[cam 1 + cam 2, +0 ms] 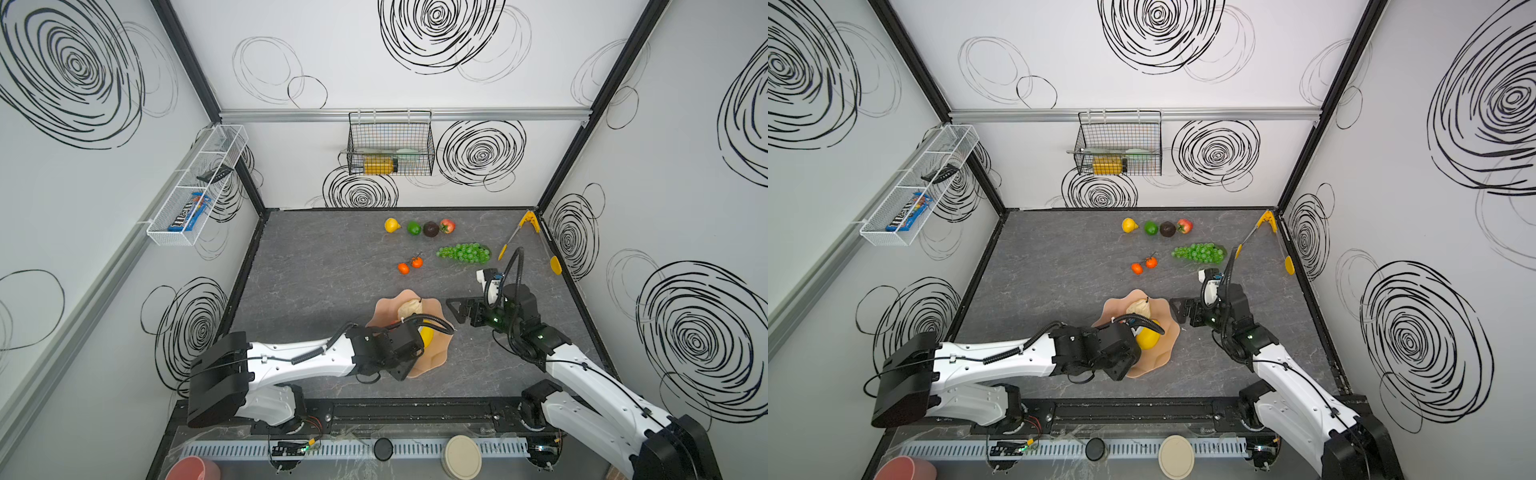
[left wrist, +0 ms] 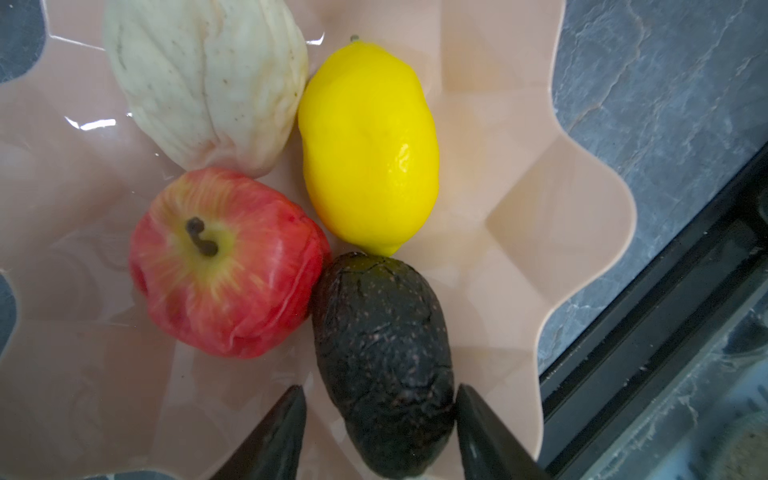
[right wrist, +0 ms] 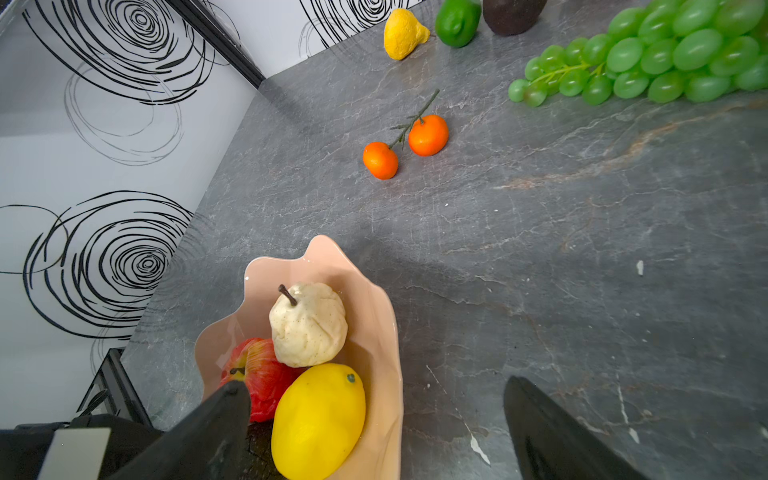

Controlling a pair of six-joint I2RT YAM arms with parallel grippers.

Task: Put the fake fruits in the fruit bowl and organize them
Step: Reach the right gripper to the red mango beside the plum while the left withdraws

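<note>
Fingers [image 2: 286,432] flank the avocado [image 2: 382,365]; m&m's box [image 1: 189,214] shelved.

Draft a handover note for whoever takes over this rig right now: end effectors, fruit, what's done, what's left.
Left end effector: open, jaws straddling the avocado, which lies in the fruit bowl; a gap shows on one side.
Right end effector: open, empty, over the table beside the bowl.
Done: pear, apple, lemon and avocado are in the bowl.
Left on the table: small lemon, lime, second avocado, second apple, grapes, two oranges.
</note>
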